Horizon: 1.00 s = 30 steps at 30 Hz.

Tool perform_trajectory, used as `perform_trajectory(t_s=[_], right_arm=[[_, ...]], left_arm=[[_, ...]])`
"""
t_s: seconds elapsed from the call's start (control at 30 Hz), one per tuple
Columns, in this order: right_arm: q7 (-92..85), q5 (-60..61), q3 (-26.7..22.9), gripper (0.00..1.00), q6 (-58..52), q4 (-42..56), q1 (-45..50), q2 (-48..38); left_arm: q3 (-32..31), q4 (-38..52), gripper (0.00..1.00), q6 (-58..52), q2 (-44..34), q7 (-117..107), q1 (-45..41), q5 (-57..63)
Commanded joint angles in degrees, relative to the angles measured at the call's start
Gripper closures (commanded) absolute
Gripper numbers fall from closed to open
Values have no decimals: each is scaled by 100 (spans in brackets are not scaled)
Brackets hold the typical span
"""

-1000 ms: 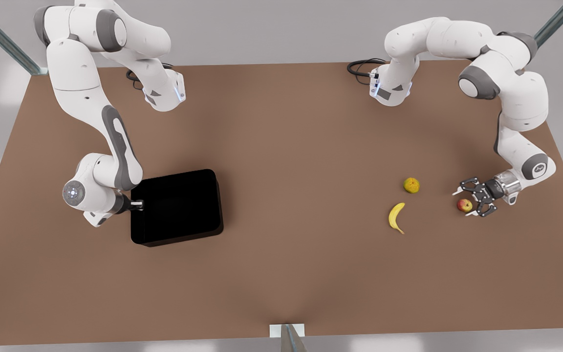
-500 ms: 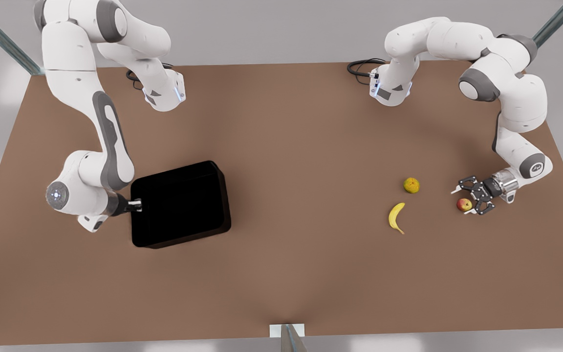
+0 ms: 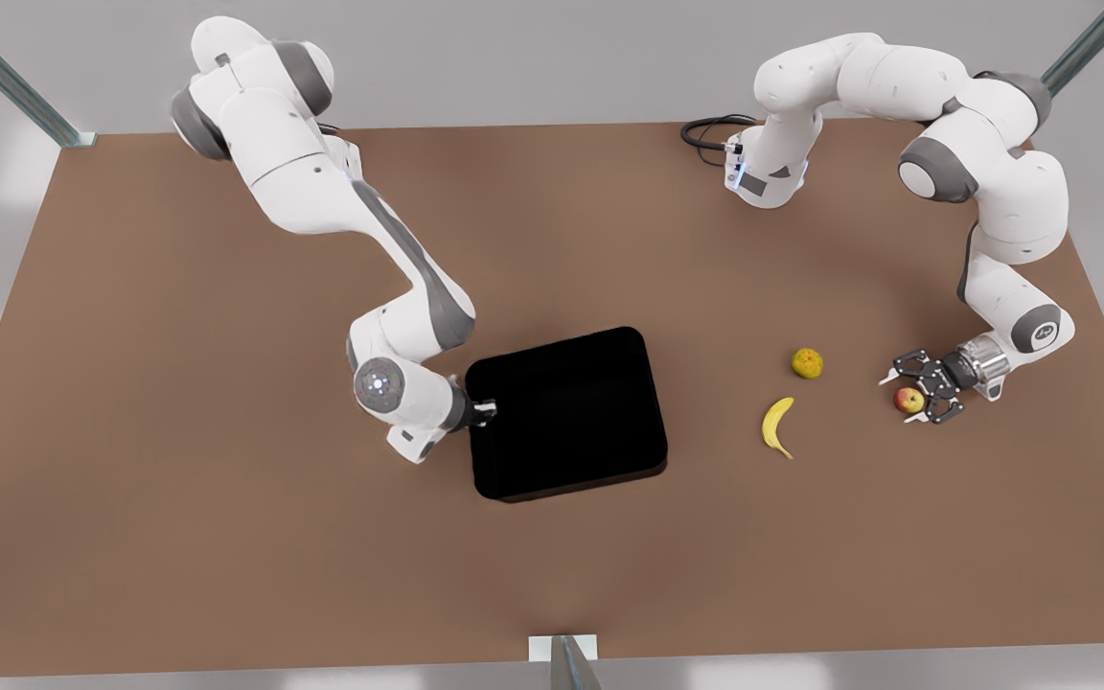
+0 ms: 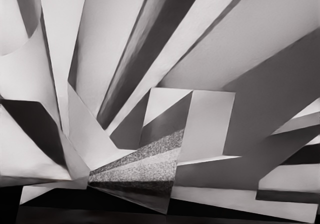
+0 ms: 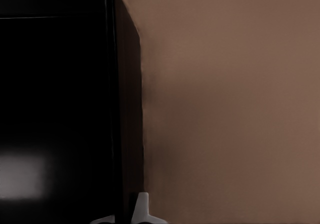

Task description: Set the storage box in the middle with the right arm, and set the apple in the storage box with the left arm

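The storage box [image 3: 566, 412] had travelled a long way since a second earlier: from the front view's left part of the brown table [image 3: 178, 537] to about the middle, and it was held tilted a little off the table, its long sides askew to the table edges. The right gripper [image 3: 485, 412] came with it, its fingers closed on the box's wall at the front view's left side, the arm now stretched out low over the table from the far left corner. On the front view's right, the left gripper [image 3: 908, 397] had barely shifted; its jaws stood spread either side of the apple [image 3: 909, 400], which lay on the table, and whether the fingers touched the fruit could not be told. The banana [image 3: 777, 426] and the round yellow-green fruit [image 3: 807, 362] lay where they were before, between box and apple, well apart from the box.

The right wrist view gave what the front view did not: the box's glossy black wall [image 5: 60, 104] up close, running straight beside bare table, with a pale fingertip [image 5: 142, 209] against the outer face of that wall. The left wrist view offered broken grey and white planes from which nothing could be read
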Motion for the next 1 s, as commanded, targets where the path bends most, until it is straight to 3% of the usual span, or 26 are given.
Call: perform_trajectory(t_s=[0.0,0.03,0.13,0.2,0.23,0.27,0.33,0.37,0.4,0.5,0.67,0.8,0.87,0.93,0.97], right_arm=[[88,-5,0,79,39,45,59,53],[212,-5,0,79,153,159,147,142],[432,-5,185,79,276,291,279,326],[440,-5,185,79,303,282,314,361],[432,-5,185,79,312,273,323,379],[440,-5,185,79,320,282,358,414],[432,-14,185,79,356,282,367,432],[449,-14,185,64,356,282,367,432],[510,-14,185,1,364,291,367,423],[458,-14,185,0,356,291,367,423],[484,3,194,0,251,519,349,405],[423,1287,176,0,-1331,1337,-441,-34],[10,1287,167,0,-2579,1847,-1179,-262],[-1569,-518,123,0,-3694,2022,-1602,-648],[-2406,-2243,115,0,-4196,2040,-1611,-1053]], left_arm=[[-4,4,26,-12,0,-13,-6,-59],[-4,4,30,-21,0,-4,-6,-59],[-4,4,60,-12,0,5,-6,-59],[5,4,61,-3,8,31,-6,-50],[5,4,65,-39,0,14,-6,-42],[22,4,75,-82,-35,-48,-6,-42],[49,13,79,-109,-150,-153,3,-15],[49,22,79,-118,-255,-346,3,2],[57,145,79,-144,-325,-522,3,37],[-39,611,79,-109,-668,-523,-6,696],[-1058,1006,79,559,-1433,-522,-59,2568],[-2139,1288,79,1192,-1688,-540,-155,4124],[-2649,1288,79,1482,-1802,-540,-261,4827],[-3044,1305,79,1719,-1802,-549,-366,5309],[-3431,1270,79,2079,-1908,-610,-471,5741]])
